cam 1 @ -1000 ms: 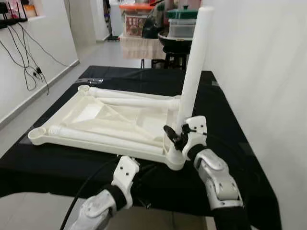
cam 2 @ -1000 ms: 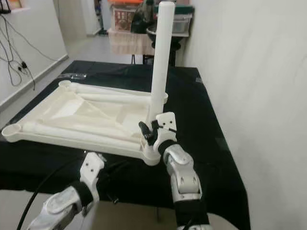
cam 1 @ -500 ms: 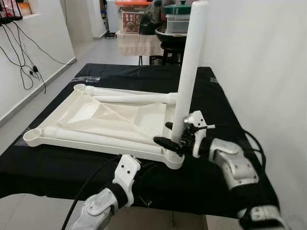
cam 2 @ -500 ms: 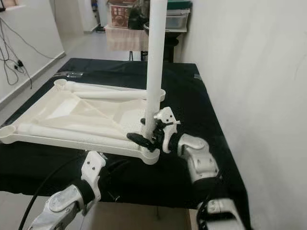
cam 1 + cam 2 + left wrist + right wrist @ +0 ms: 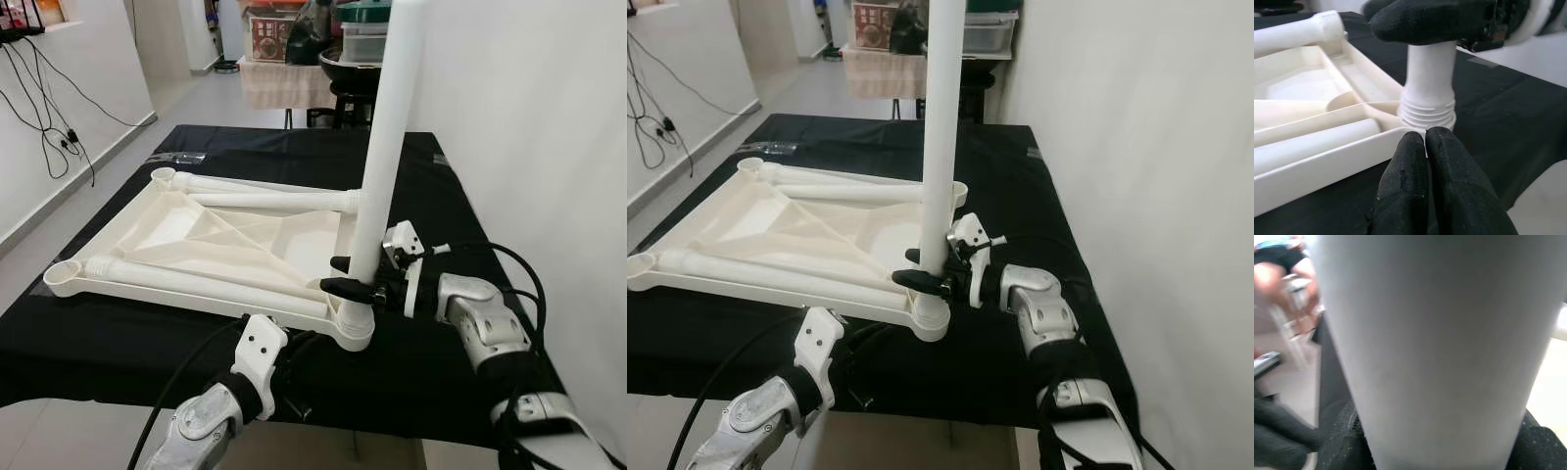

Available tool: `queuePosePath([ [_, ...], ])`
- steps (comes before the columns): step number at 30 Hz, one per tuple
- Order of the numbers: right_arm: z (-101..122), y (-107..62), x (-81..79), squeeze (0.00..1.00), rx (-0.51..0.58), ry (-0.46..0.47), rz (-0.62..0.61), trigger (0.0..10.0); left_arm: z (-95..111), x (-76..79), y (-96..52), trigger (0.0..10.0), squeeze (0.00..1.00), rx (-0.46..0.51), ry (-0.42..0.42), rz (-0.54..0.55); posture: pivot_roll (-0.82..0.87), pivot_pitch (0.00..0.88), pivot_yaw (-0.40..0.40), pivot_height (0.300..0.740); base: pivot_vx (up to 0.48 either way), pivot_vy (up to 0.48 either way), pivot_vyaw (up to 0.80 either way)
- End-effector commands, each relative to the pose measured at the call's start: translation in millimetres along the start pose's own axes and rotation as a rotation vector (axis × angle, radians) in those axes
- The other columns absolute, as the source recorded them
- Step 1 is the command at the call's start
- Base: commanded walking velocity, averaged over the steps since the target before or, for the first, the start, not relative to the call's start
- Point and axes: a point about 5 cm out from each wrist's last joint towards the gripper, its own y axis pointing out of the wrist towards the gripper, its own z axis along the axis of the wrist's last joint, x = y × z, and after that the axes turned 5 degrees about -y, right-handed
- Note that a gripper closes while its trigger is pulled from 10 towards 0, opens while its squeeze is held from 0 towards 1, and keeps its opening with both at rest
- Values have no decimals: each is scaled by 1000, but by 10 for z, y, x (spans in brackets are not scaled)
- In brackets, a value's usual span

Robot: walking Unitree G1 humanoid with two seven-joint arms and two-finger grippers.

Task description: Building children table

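The white children's table top lies upside down on a black-covered table. One white leg stands upright in the near right corner socket, its threads showing at the base. My right gripper comes in from the right and is shut on this leg just above the socket; black fingers wrap the tube. Three more legs lie on the top. My left gripper is shut on nothing at the front edge, just short of the socket.
A white wall runs close along the table's right side. Stools and storage boxes stand behind the table. Open floor and hanging cables are on the left. Empty sockets sit at the left corners.
My right arm has swung from in front of the leg round to its right, wrist turned, still gripping it. The left arm has stayed put. The camera has shifted slightly.
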Motion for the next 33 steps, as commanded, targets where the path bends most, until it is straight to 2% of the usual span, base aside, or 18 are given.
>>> queuePosePath([
  [1,-147,27,-80,0,-50,66,-50,0,-20,10,-6,10000,0,-13,0,-5,-18,2,-48,740,0,0,0],
  [2,-279,78,-137,0,-95,89,-312,0,-15,10,-12,10000,0,-11,0,-3,-23,9,-50,740,0,0,0],
  [3,-279,78,-137,0,-95,89,-312,0,-15,10,-12,10000,0,-11,0,-3,-23,9,-50,740,0,0,0],
  [5,-414,66,-224,0,-171,107,-606,0,-11,6,-19,10000,0,-10,0,-1,-27,17,-44,740,0,0,0],
  [6,-414,66,-224,0,-171,107,-606,0,-11,6,-19,10000,0,-10,0,-1,-27,17,-44,740,0,0,0],
  [7,-417,23,-255,0,-194,114,-680,0,-14,-1,-22,10000,0,-10,-1,1,-38,15,-32,740,0,0,0],
  [11,-395,47,-196,0,-173,113,-641,0,-22,-9,-18,10000,0,-14,0,8,-36,5,-23,740,0,0,0],
  [14,-385,97,-229,0,-177,97,-614,0,-25,-19,-17,10000,0,-17,-1,15,-37,4,-21,740,0,0,0],
  [15,-358,122,-237,0,-157,121,-582,10000,-26,-22,-18,10000,0,-17,1,19,-35,3,-15,740,0,0,0],
  [16,-320,132,-227,549,-134,125,-563,10000,-28,-25,-18,10000,0,-17,2,22,-31,0,-20,740,0,0,0],
  [17,-287,140,-217,1000,-117,128,-544,10000,-30,-27,-17,10000,0,-17,3,22,-31,0,-20,740,0,0,0],
  [20,-218,182,-239,1000,-92,114,-472,10000,-33,-27,-11,10000,0,-20,2,18,-30,0,-19,740,0,0,0],
  [21,-91,244,-240,1000,-36,101,-337,10000,-38,-26,-5,10000,0,-22,1,14,-32,0,-16,740,0,0,0],
  [23,-91,244,-240,1000,-36,101,-337,10000,-38,-26,-5,10000,0,-22,1,14,-32,0,-16,740,0,0,0],
  [26,40,262,-229,1000,-7,16,-19,10000,-50,-20,13,10000,0,-26,-3,8,-26,0,-20,740,0,0,0],
  [28,58,249,-223,1000,-9,2,58,10000,-52,-18,18,10000,0,-27,-3,6,-26,0,-20,740,0,0,0],
  [29,90,257,-159,0,-14,-6,88,10000,-54,-19,18,10000,0,-28,-4,5,-25,0,-20,740,0,0,0],
  [33,145,267,-2,0,-31,-2,139,10000,-59,-20,18,10000,0,-30,-4,4,-17,0,-24,740,0,0,0],
])
